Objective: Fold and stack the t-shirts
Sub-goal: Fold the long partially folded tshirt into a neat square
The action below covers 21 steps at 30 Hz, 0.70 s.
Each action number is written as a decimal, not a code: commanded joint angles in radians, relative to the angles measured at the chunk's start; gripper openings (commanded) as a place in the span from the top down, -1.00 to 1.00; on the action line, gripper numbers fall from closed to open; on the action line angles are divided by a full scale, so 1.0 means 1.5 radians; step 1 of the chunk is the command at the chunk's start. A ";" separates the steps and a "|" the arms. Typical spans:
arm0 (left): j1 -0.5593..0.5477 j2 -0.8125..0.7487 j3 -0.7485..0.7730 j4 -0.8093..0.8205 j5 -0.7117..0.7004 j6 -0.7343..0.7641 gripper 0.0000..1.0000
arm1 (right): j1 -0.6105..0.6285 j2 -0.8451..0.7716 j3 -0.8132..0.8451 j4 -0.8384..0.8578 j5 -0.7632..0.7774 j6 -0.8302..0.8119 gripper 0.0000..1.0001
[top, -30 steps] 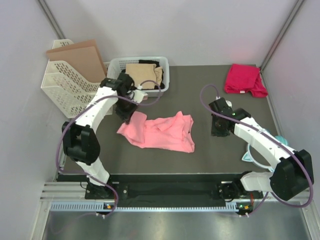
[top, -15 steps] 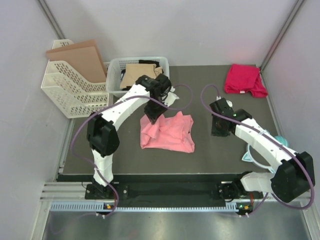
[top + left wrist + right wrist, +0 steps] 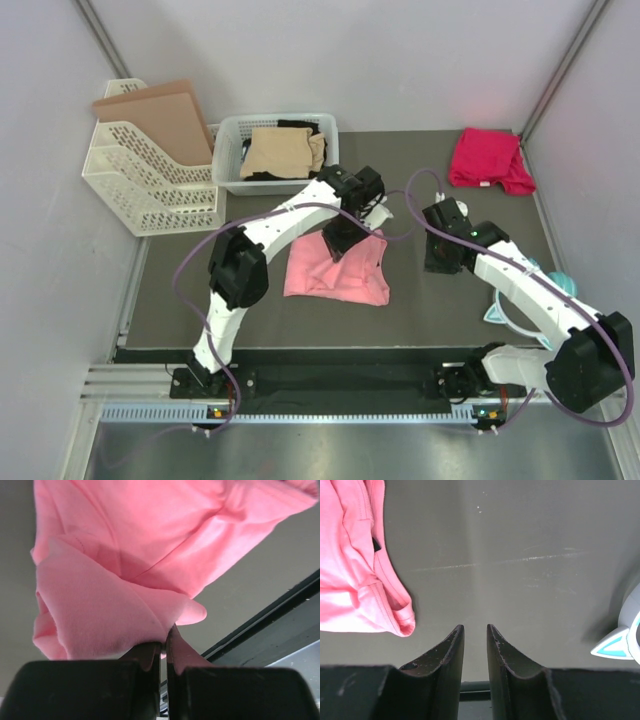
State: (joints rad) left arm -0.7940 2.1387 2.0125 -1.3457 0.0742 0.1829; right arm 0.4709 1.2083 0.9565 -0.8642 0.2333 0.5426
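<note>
The salmon pink t-shirt (image 3: 335, 274) lies at mid-table, its left part folded over to the right. My left gripper (image 3: 341, 243) is over its middle, shut on a fold of the pink cloth. The left wrist view shows the gripper (image 3: 165, 642) pinching the pink t-shirt (image 3: 140, 540). My right gripper (image 3: 441, 262) is to the right of the shirt, low over the mat; its jaws stand slightly apart and empty (image 3: 475, 630). The pink t-shirt's edge (image 3: 350, 570) lies to its left. A magenta-red t-shirt (image 3: 488, 158) lies at the back right. Tan (image 3: 283, 153) and black (image 3: 300, 126) t-shirts lie in the basket.
A white basket (image 3: 228, 145) stands at the back, left of centre. A white file rack (image 3: 140, 180) with a brown board (image 3: 155, 108) stands at the far left. A teal cat-ear headband (image 3: 553, 283) lies at the right edge and also shows in the right wrist view (image 3: 620, 642).
My left gripper has swept from the left side to the right, carrying the pink shirt's left part over the rest. The right arm has hardly moved.
</note>
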 commanded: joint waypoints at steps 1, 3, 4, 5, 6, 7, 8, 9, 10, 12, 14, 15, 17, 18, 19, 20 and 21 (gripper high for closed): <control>-0.016 -0.006 0.060 -0.050 0.028 -0.022 1.00 | 0.007 -0.016 0.005 0.001 -0.005 0.003 0.49; -0.016 0.007 0.095 -0.050 0.042 -0.025 1.00 | 0.007 -0.016 0.006 0.001 -0.007 0.010 0.49; -0.016 0.012 0.107 -0.051 0.070 -0.025 1.00 | 0.007 -0.017 0.005 0.001 -0.008 0.010 0.49; -0.017 0.018 0.120 -0.051 0.082 -0.028 1.00 | 0.007 -0.018 0.005 0.000 -0.008 0.010 0.49; -0.018 0.030 0.136 -0.051 0.098 -0.027 1.00 | 0.008 -0.019 0.003 -0.001 -0.007 0.015 0.49; -0.023 0.038 0.142 -0.054 0.125 -0.026 1.00 | 0.006 -0.021 0.001 -0.002 -0.006 0.016 0.49; -0.024 0.047 0.148 -0.055 0.142 -0.025 1.00 | 0.008 -0.024 0.000 -0.004 -0.005 0.018 0.49; -0.026 0.063 0.154 -0.055 0.153 -0.025 1.00 | 0.008 -0.025 -0.001 -0.007 -0.003 0.022 0.49; -0.028 0.072 0.157 -0.055 0.161 -0.024 1.00 | 0.008 -0.027 -0.002 -0.008 -0.004 0.023 0.49; -0.028 0.105 0.165 -0.059 0.190 -0.020 0.94 | 0.009 -0.034 -0.005 -0.013 -0.004 0.029 0.49; -0.029 0.131 0.164 -0.063 0.220 -0.016 0.37 | 0.008 -0.041 -0.003 -0.019 -0.005 0.034 0.49; -0.029 0.138 0.163 -0.067 0.241 -0.013 0.00 | 0.008 -0.043 -0.001 -0.021 -0.004 0.036 0.49; -0.029 0.152 0.160 -0.077 0.288 -0.002 -0.98 | 0.009 -0.044 0.003 -0.026 -0.002 0.038 0.48; -0.030 0.154 0.161 -0.082 0.300 0.000 -0.98 | 0.009 -0.045 0.006 -0.027 0.000 0.038 0.48; -0.030 0.156 0.162 -0.088 0.315 0.008 -0.98 | 0.009 -0.045 0.006 -0.028 0.001 0.040 0.48; -0.030 0.151 0.165 -0.097 0.347 0.010 -0.98 | 0.009 -0.044 0.008 -0.028 0.002 0.042 0.48; -0.027 0.144 0.164 -0.099 0.359 0.010 -0.98 | 0.010 -0.043 0.008 -0.027 0.004 0.043 0.47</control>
State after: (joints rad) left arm -0.8330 2.3932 2.2303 -1.3540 0.4435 0.1650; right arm 0.4713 1.1702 0.9554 -0.9020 0.2241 0.5892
